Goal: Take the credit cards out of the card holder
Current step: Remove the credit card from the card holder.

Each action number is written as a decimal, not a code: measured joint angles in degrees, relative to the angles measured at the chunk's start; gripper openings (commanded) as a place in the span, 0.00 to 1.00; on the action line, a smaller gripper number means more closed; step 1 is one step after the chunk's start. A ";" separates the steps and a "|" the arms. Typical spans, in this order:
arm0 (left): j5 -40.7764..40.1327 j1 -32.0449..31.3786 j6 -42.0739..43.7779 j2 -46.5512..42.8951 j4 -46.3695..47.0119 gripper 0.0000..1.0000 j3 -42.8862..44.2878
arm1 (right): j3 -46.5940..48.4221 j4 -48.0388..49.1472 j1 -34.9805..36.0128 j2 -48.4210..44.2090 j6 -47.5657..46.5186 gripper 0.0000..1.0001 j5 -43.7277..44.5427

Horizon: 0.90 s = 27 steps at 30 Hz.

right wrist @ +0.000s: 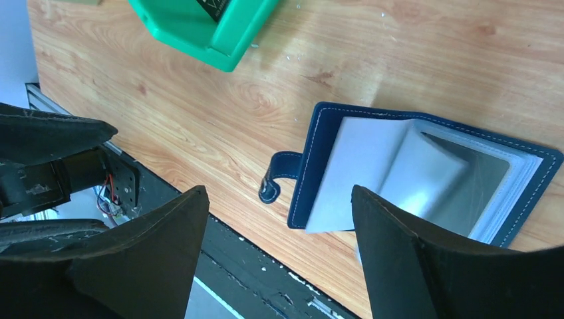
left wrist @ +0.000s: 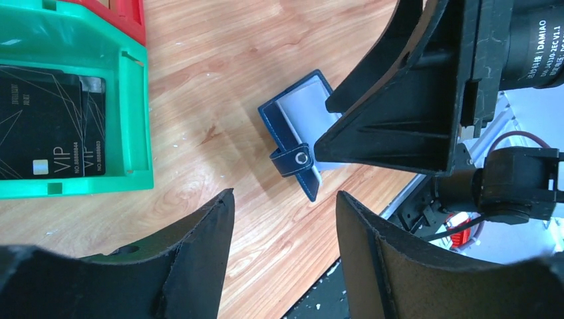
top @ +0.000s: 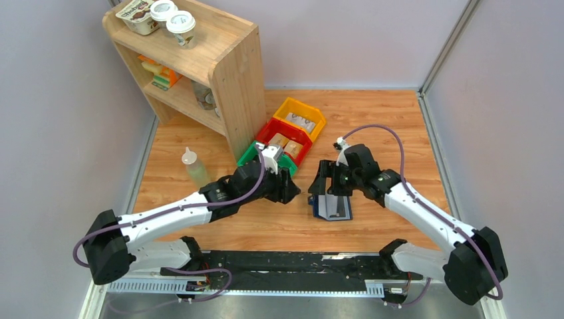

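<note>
The card holder [top: 331, 207] lies open on the wooden table, navy with a grey inner face. In the right wrist view [right wrist: 425, 166] its clear sleeves bulge open and its strap tab [right wrist: 275, 177] curls to the left. In the left wrist view [left wrist: 292, 129] a right finger [left wrist: 399, 100] hides part of it. My right gripper [top: 327, 186] [right wrist: 278, 193] is open, empty, just above the holder's far edge. My left gripper [top: 291, 191] [left wrist: 284, 194] is open, empty, left of the holder. Tan cards show in the red bin. Two black VIP cards [left wrist: 46, 126] lie in the green bin [left wrist: 136, 119].
The green bin [top: 255, 154], a red bin [top: 284, 136] and a yellow bin [top: 300, 117] stand in a row behind the grippers. A wooden shelf [top: 226, 73] stands at the back left with a squeeze bottle [top: 195, 166] in front. The black rail [top: 286, 264] runs along the near edge.
</note>
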 measured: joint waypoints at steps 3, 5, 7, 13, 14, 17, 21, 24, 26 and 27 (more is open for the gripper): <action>0.31 0.00 0.02 -1.03 -0.31 0.63 0.00 | -0.17 0.00 0.00 -1.84 0.07 0.78 0.52; 0.46 0.00 0.02 -1.79 -0.76 0.64 0.00 | -0.92 0.57 0.00 -1.55 0.28 0.79 0.55; 0.42 0.00 0.02 -2.54 -1.22 0.63 0.00 | -1.64 0.15 0.00 -0.76 0.52 0.81 1.44; 0.46 0.00 0.02 -2.89 -2.93 0.66 0.17 | -1.73 -4.66 0.04 -3.02 1.84 0.86 11.43; 0.74 0.00 0.07 -2.32 -3.26 0.67 0.39 | -1.73 -5.22 0.02 -3.78 2.08 0.87 12.76; 2.38 0.00 0.33 1.22 -3.87 0.67 2.16 | -2.16 -5.70 -0.02 -5.33 3.63 0.90 15.61; 5.38 0.00 0.59 8.00 -4.31 0.68 5.60 | -4.76 -5.38 -0.02 -4.94 6.01 0.93 15.69; 7.89 0.00 0.79 12.85 -4.13 0.67 7.48 | -7.37 -5.29 -0.02 -4.94 8.33 0.95 15.61; 9.46 0.00 1.11 15.74 -4.09 0.66 8.50 | -8.57 -5.25 -0.02 -4.94 9.79 0.95 15.63; 10.25 0.00 1.20 17.27 -4.04 0.64 9.07 | -8.92 -5.25 -0.02 -4.94 10.29 0.95 15.63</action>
